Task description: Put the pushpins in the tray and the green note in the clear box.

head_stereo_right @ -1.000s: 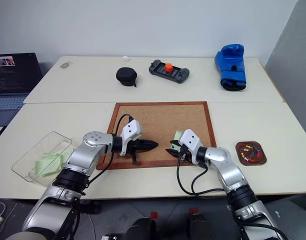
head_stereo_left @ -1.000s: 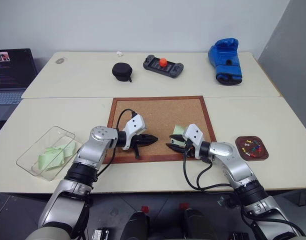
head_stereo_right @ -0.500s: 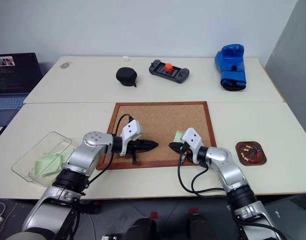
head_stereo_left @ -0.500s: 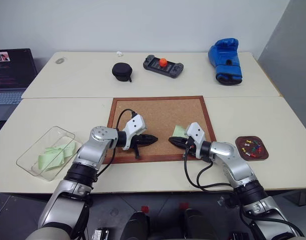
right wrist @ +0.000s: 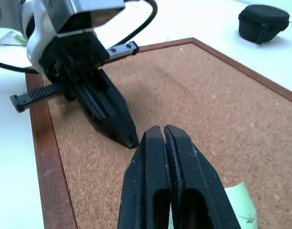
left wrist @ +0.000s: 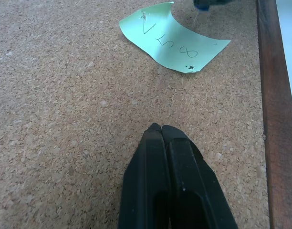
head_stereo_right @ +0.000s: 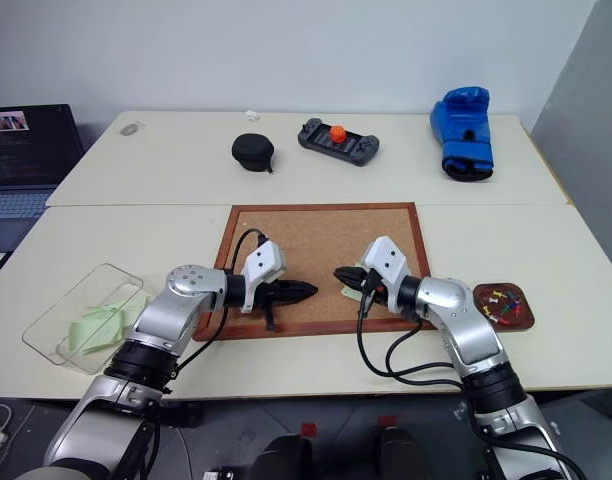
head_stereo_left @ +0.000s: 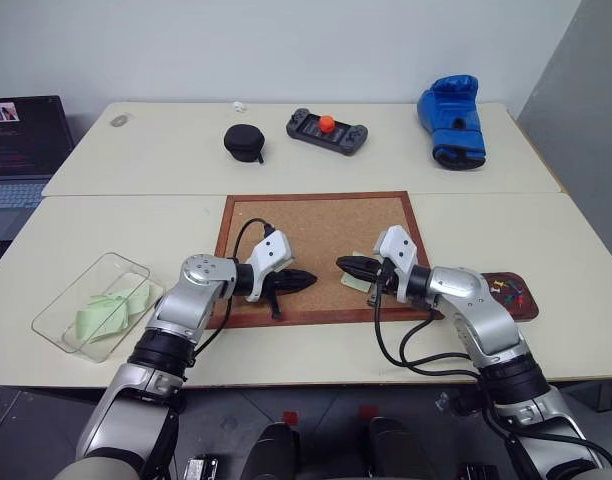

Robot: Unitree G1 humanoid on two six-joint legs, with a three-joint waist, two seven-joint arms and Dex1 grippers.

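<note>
One green note point(left wrist: 173, 42) — two grippers

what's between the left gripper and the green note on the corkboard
Nothing visible. In the left wrist view only bare corkboard lies between the shut left gripper and the green note. The shut right gripper hovers above the note.
</note>
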